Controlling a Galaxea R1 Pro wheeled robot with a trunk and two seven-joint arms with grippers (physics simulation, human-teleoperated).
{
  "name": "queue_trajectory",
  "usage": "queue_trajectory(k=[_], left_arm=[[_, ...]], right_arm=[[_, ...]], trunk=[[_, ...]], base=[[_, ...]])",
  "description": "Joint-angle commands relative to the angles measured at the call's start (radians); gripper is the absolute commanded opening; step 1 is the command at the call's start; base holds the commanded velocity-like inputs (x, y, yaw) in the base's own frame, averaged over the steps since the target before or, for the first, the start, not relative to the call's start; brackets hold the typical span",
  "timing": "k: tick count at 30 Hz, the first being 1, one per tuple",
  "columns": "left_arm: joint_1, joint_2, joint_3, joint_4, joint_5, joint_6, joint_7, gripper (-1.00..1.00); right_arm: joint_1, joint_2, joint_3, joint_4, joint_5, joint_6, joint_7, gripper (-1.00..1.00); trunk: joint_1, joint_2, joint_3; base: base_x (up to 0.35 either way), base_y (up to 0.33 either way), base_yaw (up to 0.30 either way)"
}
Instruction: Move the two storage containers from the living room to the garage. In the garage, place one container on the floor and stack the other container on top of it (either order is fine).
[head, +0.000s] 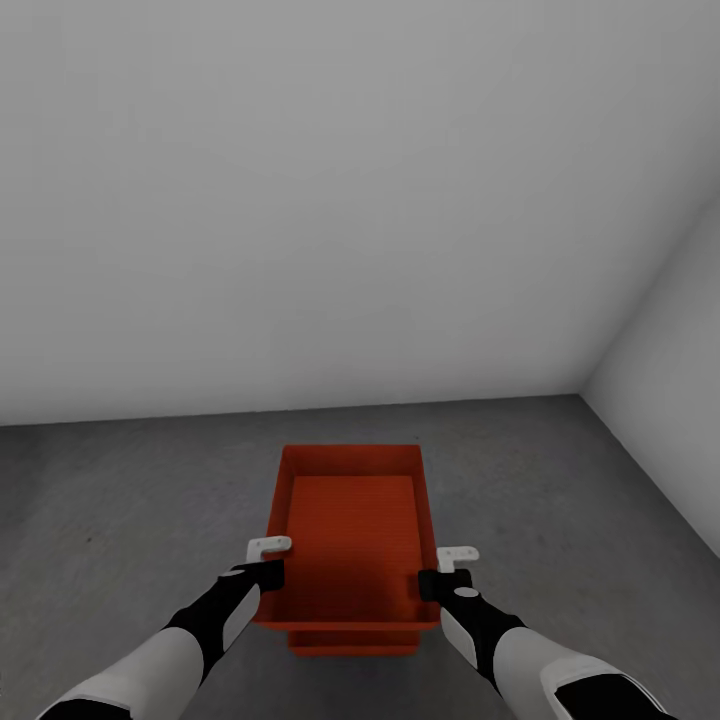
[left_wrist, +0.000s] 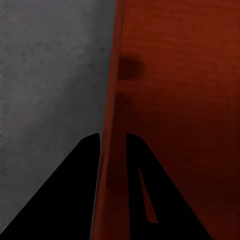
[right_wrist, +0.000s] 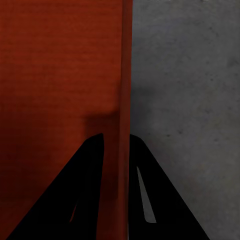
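The bin (head: 352, 535) is judged light, stiff and smooth-walled, thin plastic that could slip or flex, so the long side rims are the sound hold. The left gripper (head: 268, 560) pinches the bin's left wall (left_wrist: 112, 125), one finger inside and one outside; the right gripper (head: 447, 568) pinches the right wall (right_wrist: 125, 100) likewise. The bin hangs between the two grippers above the concrete floor (head: 120, 500), over a second bin (head: 352, 645) whose near edge shows just beneath.

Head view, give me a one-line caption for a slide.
Both claws, left and right, grip the side walls of a red-orange container nested over a second one above the concrete floor.
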Motion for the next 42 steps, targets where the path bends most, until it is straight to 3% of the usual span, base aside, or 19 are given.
queue_trajectory(k=[1,32,42], left_arm=[[-0.001,0.0,0.017,-0.05,-0.014,-0.011,0.076,-1.0],[-0.001,0.0,0.019,-0.047,-0.013,-0.009,0.094,-1.0],[-0.001,0.0,0.019,-0.047,-0.013,-0.009,0.096,-1.0]], right_arm=[[0.0,0.0,0.006,0.004,-0.017,-0.005,-0.005,-1.0],[0.0,-0.001,0.006,0.004,-0.017,-0.006,-0.005,-1.0],[0.0,-0.001,0.006,0.004,-0.016,-0.007,-0.005,-1.0]], trunk=[[0.0,-0.001,-0.001],[0.0,-0.001,-0.001],[0.038,-0.071,-0.032]], base=[[0.0,0.0,0.075],[0.0,0.0,0.005],[0.0,0.0,0.0]])
